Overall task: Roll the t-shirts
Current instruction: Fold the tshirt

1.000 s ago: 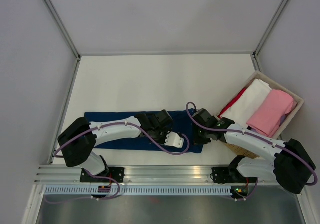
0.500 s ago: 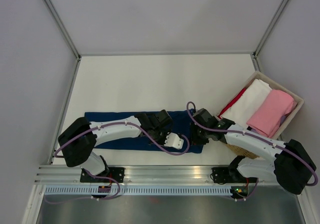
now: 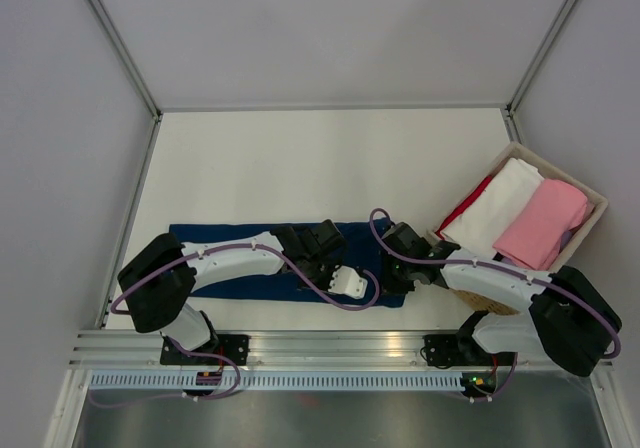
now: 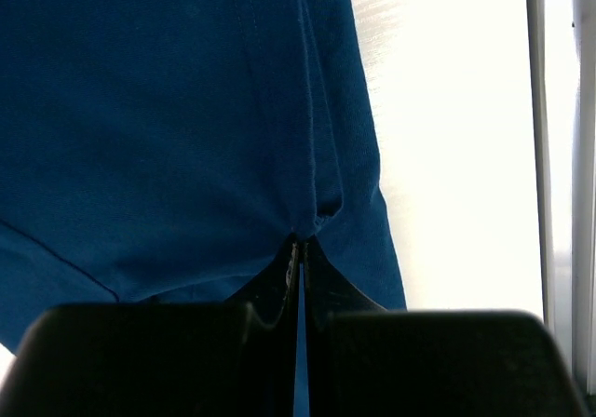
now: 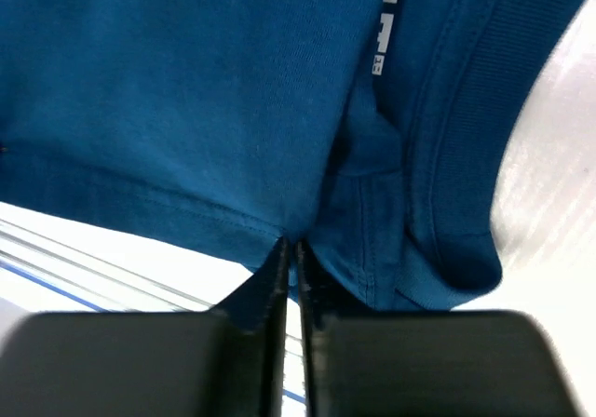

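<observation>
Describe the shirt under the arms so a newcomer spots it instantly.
On the white table, look along the edge nearest the arm bases. The navy t-shirt lies there as a long flat strip. Unlike the folded cloths in the basket, white, pink and red, it is dark and laid flat.

Cannot see the middle of the navy t-shirt (image 3: 210, 236) in the top view: covered at lower centre by the left arm (image 3: 240, 258), and at its right end by the right arm (image 3: 490, 280). Cut off in the left wrist view at the top, left and bottom edges; in the right wrist view, at the top and left. Cannot read the small white print (image 5: 382, 31) at upper right there. In the basket (image 3: 597, 200), only a sliver of red cloth (image 3: 462, 211) beside the white cloth (image 3: 497, 203); cannot identify the lilac scrap (image 3: 567, 236) at its right.
</observation>
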### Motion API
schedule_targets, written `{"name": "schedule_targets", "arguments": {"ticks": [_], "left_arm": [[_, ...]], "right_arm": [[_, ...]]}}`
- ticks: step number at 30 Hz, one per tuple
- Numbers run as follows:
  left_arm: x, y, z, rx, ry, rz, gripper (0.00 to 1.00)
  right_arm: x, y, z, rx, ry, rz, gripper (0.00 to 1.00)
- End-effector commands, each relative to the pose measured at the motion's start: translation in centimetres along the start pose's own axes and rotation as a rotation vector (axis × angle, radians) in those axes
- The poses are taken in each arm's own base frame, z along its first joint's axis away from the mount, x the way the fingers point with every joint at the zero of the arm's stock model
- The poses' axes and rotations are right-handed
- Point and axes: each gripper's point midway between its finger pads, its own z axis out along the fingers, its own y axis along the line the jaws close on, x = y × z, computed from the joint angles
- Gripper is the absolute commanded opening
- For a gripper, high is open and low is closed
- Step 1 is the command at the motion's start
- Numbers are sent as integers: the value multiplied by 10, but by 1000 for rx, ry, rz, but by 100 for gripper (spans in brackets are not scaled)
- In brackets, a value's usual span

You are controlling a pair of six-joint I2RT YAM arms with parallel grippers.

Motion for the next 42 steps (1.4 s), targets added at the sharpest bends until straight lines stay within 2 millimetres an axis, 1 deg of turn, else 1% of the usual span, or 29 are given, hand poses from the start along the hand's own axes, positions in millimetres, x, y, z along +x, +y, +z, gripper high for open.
{"name": "schedule_targets", "arguments": {"ticks": [1, 3, 4, 8, 12, 14, 16, 17, 20, 21, 24, 26, 28, 29, 30, 31, 32, 33, 34, 35, 36, 37, 38, 39, 40, 41, 42], "left_arm": [[-5, 2, -4, 3, -18, 17, 2], [-5, 4, -5, -4, -15, 26, 2], [-5, 5, -6, -10, -18, 27, 2], [-5, 9, -12, -28, -25, 35, 2], [-2, 5, -14, -23, -25, 42, 2], [1, 1, -12, -12, -20, 41, 2], [3, 0, -10, -4, -14, 38, 2], [3, 0, -7, 4, -11, 36, 2], [6, 0, -5, 10, 0, 33, 2], [8, -1, -3, 12, 9, 36, 2], [14, -1, 0, 16, 30, 44, 3], [15, -1, 1, 20, 38, 43, 8], [15, -3, 2, 30, 37, 42, 23], [15, -4, 1, 33, 36, 42, 37], [14, -10, -2, 55, 31, 41, 42], [13, -10, -5, 59, 29, 48, 46], [11, -12, -7, 66, 20, 50, 51], [11, -15, -14, 74, 21, 58, 52], [10, -16, -17, 76, 16, 61, 53], [7, -15, -21, 71, 5, 62, 53], [4, -14, -25, 65, -8, 55, 52], [-3, -6, -35, 34, -42, 28, 52], [-11, -3, -40, 37, -92, -3, 50], [-15, 4, -47, 26, -127, -42, 49], [-16, 28, -61, -30, -179, -148, 46], [-19, 38, -68, -47, -227, -212, 44], [-15, 51, -75, -78, -250, -275, 42]], "right_arm": [[-13, 10, -12, -24, -68, -2, 5], [-13, 6, -17, -3, -72, -9, 2], [-14, 8, -20, -5, -74, -10, 0], [-9, 8, -27, -3, -48, -18, 0], [-5, 14, -36, -40, -37, -14, 0], [-2, 13, -36, -43, -29, -11, 0], [0, 9, -30, -37, -27, -5, 0], [-3, 13, -27, -54, -38, -8, 0], [-5, 12, -18, -50, -36, -7, 0], [-5, 9, -16, -31, -37, -8, 0], [-8, 9, -14, -21, -38, -16, 0], [-6, 7, -12, -16, -32, -21, 1], [-5, 6, -11, -11, -25, -22, 7], [-4, 4, -10, -5, -20, -25, 10], [-5, 3, -11, 1, -22, -25, 18], [-4, 1, -12, 16, -18, -26, 23], [-6, -1, -16, 28, -31, -29, 29], [-16, 2, -21, 39, -69, -30, 32], [-19, 1, -30, 47, -90, -37, 34], [-31, 12, -42, 31, -132, -50, 39], [-38, 14, -49, 33, -158, -57, 41], [-48, 15, -57, 47, -201, -64, 41], [-52, 18, -66, 48, -219, -72, 43], [-65, 29, -76, 27, -259, -97, 43], [-74, 30, -78, 50, -286, -108, 42], [-82, 33, -79, 58, -305, -118, 32], [-94, 42, -84, 50, -336, -136, 25]]}}
